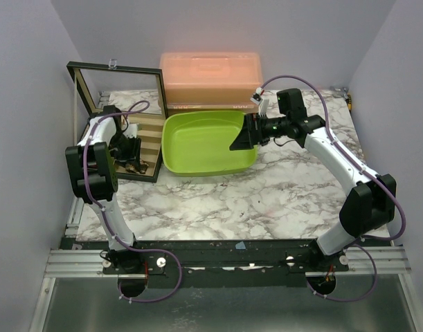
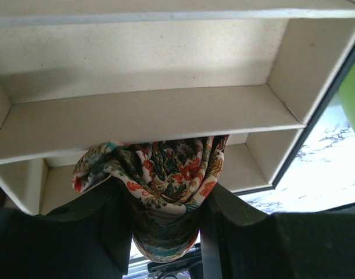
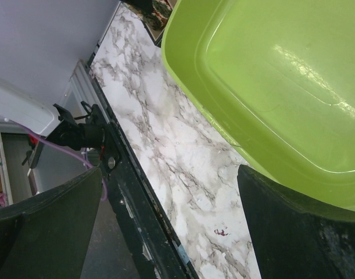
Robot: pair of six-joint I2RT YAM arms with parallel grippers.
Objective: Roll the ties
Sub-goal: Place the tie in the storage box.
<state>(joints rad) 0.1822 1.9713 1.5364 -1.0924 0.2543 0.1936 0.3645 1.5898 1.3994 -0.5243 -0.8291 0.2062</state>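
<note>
Two dark fingers of the left gripper press against opposite sides of a bunched, rolled necktie of soft fabric printed with orange, red, cream and green flowers, so this claw is clamped on the necktie. The roll's folded upper end spreads wider than the fingers and butts against the front edge of a pale cardboard-coloured divider inside a shallow black-framed box with beige compartments. The necktie sits at the compartment nearest the wrist camera, and its lower end hangs down between the fingers; whether it rests on the compartment floor cannot be told. From above, the left gripper is over the near end of that box, whose glass-paned lid stands open at the far side. The box lies on a white table top with grey marble veining, at its left. Just to the right of the box sits a lime-green plastic tray with rounded corners, and behind the tray stands a translucent orange plastic case with a lid. The right gripper hangs above the tray's right rim, well apart from the necktie. In its wrist view the right gripper has its two black fingers spread wide with nothing between them, the lime-green tray on one side and the marbled table top below.
</note>
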